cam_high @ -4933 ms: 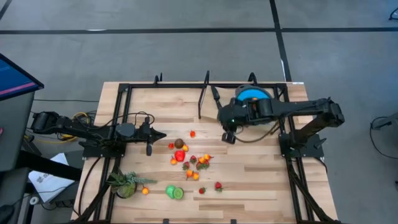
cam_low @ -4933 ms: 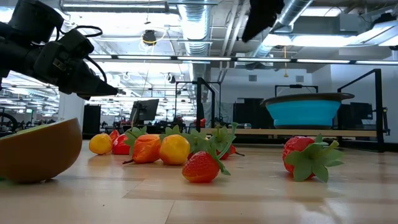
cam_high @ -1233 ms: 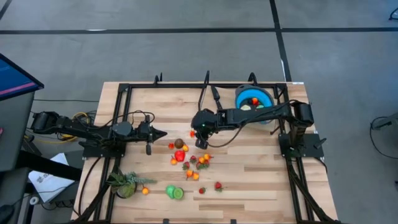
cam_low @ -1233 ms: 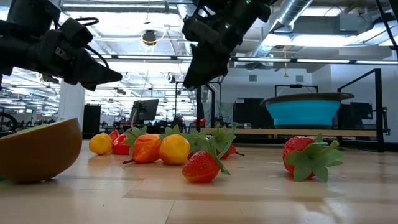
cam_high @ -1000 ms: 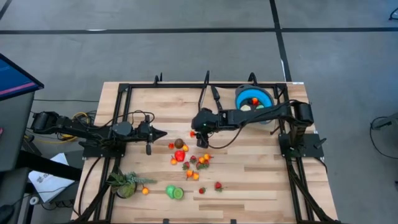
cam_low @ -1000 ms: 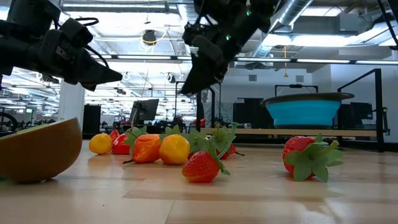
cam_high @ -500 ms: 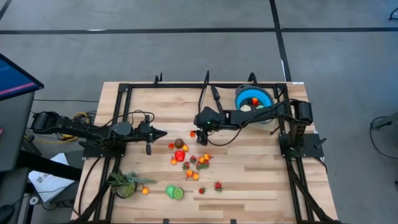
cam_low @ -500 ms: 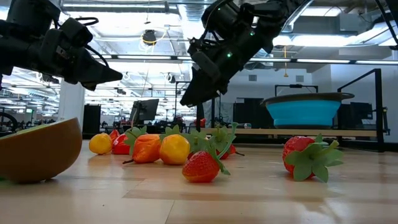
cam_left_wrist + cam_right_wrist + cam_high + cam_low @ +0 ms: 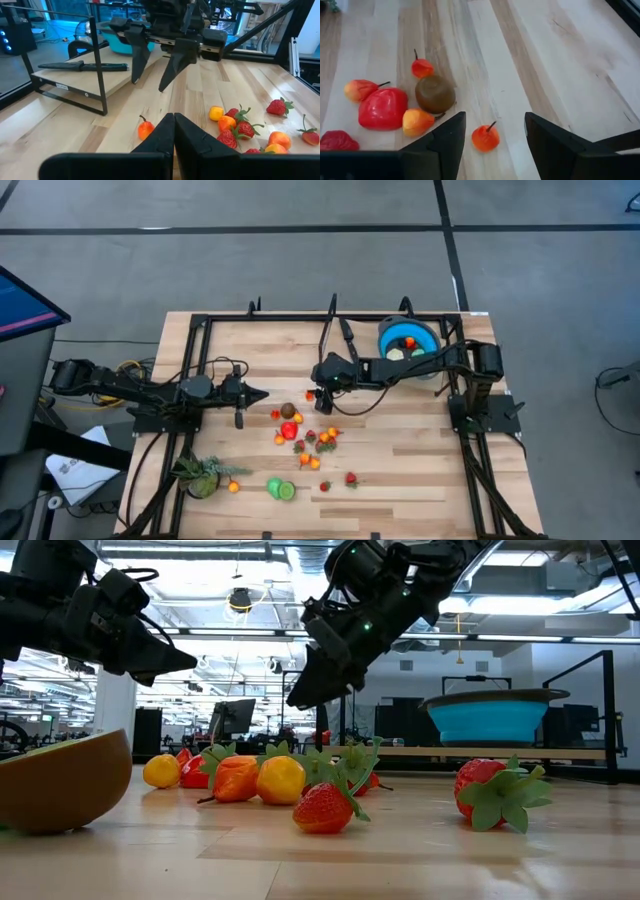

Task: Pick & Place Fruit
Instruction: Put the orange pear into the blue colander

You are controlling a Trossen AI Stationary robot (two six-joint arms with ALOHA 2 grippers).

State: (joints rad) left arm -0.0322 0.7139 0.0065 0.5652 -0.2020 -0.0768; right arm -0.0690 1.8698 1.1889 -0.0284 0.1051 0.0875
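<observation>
The right tool [image 9: 322,395] hangs above the middle of the desk [image 9: 400,480], fingers [image 9: 445,145] spread wide and holding nothing. Directly under the gap between them lies a small red-orange cherry [image 9: 485,138] with a dark stem, alone on the bare wood; from above it shows as a red dot [image 9: 310,394] just beside the tool. The left wrist view shows the same fruit [image 9: 145,129] on the desk below the two dark fingers [image 9: 176,64] pointing down, not touching it.

The left tool [image 9: 258,396] sits over the left half of the desk, level with the right one, its fingers [image 9: 165,135] pressed together with nothing between them.

The rest of the fruit lies loose on the desk. A brown ball [image 9: 435,93] sits near the cherry, touching a yellow-orange piece [image 9: 419,122] and just beside a big red one [image 9: 383,108]. The main cluster [image 9: 305,438] spreads toward the front edge, with strawberries [image 9: 350,478] farther front and a green pair [image 9: 281,490] near the front edge. An orange fruit [image 9: 233,487] lies beside a leafy plant [image 9: 203,475] near the front left corner.

A blue bowl [image 9: 408,338] stands near the back right corner with some fruit already in it. A knife [image 9: 84,65] rests on a wooden board at the back of the desk.
</observation>
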